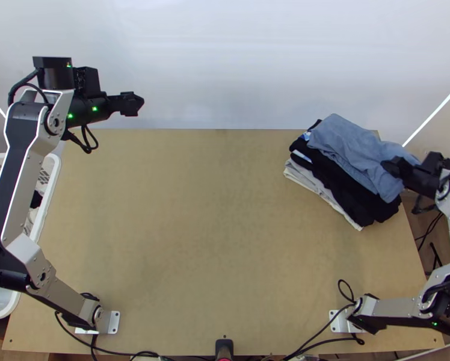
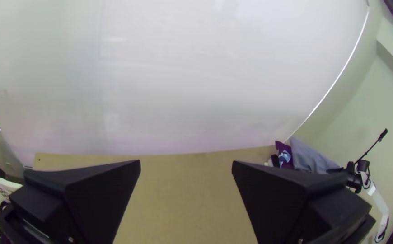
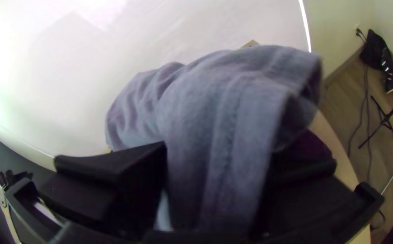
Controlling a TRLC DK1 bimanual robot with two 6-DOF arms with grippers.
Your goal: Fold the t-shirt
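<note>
A blue-grey garment (image 1: pixel 351 144) lies bunched on top of a stack of folded clothes (image 1: pixel 327 180) at the table's far right. My right gripper (image 1: pixel 394 167) is at this garment's right part. In the right wrist view, cloth (image 3: pixel 223 113) rises in a loose fold between the wide-apart fingers of the right gripper (image 3: pixel 219 156). High at the far left, by the table's back edge, is my left gripper (image 1: pixel 136 103). The left wrist view has the left gripper (image 2: pixel 186 163) open with nothing between its fingers, and the blue-grey garment (image 2: pixel 307 156) far off.
A white laundry basket (image 1: pixel 52 186) with some dark cloth stands against the table's left side. Bare wood (image 1: pixel 195 228) stretches across the table's middle. A pale backdrop (image 1: pixel 225 60) rises behind the table, and cables (image 1: pixel 303 349) run along the near edge.
</note>
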